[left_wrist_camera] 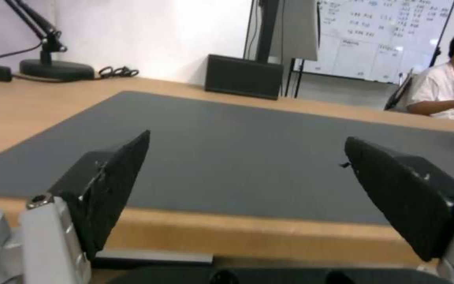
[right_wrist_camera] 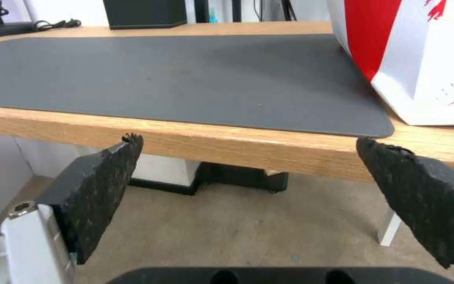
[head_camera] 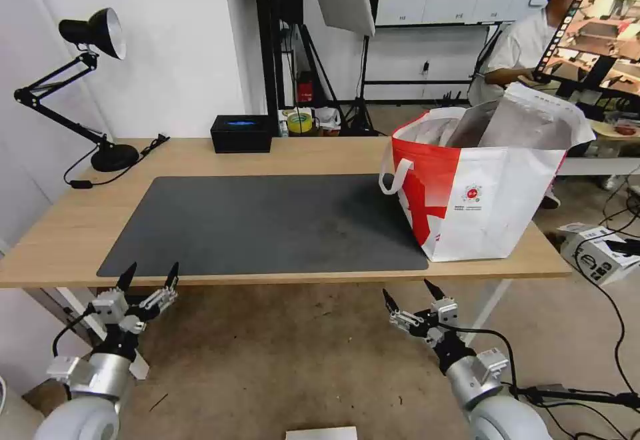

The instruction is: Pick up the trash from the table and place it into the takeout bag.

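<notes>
Both hands, left [head_camera: 151,275] and right [head_camera: 407,295], hang spread below the surface [head_camera: 200,153]; the bag [head_camera: 480,187], contents partly visible, stands beyond the right.

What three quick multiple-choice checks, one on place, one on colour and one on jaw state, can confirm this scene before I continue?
1. Where does the takeout bag stand on the table?
A. Robot's left end
B. Robot's right end
C. Middle of the mat

2. What colour is the mat?
A. Dark grey
B. Red
C. White

3. How do the jaws of the left gripper and right gripper stand?
A. Both open, empty
B. Both shut
C. One holds a bowl

Key: B, it stands beside the mat's right edge; A, seen in all views; A, both wrist views show jaws spread.
</notes>
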`<state>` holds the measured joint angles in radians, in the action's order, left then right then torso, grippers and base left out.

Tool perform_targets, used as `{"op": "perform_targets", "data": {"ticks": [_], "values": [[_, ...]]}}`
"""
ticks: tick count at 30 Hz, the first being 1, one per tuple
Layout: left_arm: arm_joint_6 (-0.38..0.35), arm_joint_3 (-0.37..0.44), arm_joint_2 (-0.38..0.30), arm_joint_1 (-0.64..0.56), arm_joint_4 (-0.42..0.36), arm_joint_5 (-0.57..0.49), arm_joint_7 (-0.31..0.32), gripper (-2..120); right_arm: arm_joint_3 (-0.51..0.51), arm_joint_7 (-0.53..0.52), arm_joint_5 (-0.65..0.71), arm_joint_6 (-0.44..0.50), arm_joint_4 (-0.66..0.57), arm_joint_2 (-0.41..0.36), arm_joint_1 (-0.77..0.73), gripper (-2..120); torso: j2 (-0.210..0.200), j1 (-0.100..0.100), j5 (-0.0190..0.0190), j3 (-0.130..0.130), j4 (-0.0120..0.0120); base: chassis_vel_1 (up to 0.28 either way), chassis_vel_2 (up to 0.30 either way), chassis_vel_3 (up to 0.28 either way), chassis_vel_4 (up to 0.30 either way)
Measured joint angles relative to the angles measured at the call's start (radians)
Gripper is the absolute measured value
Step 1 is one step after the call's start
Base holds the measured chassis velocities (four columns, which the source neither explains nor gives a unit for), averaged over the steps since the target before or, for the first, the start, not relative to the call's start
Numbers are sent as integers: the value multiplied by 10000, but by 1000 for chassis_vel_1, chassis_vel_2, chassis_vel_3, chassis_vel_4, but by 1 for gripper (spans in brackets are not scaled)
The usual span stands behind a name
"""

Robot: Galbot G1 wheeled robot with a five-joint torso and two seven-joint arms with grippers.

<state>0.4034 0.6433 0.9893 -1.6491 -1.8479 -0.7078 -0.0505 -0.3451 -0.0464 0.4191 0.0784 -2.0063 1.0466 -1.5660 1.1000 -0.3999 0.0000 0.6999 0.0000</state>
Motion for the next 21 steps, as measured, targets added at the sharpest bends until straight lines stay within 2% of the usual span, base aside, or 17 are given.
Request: {"op": "perform_targets", "data": {"ticks": [9,21], "values": [[307,10,207,-280,271,285,-39,100,1,0,0,0,0,0,0,100,-1,0,0,1,1,0,0,0,0],[324,14,209,-356,273,363,-100,100,0,0,0,0,0,0,0,100,0,-1,0,1,0,0,0,0,0]]}}
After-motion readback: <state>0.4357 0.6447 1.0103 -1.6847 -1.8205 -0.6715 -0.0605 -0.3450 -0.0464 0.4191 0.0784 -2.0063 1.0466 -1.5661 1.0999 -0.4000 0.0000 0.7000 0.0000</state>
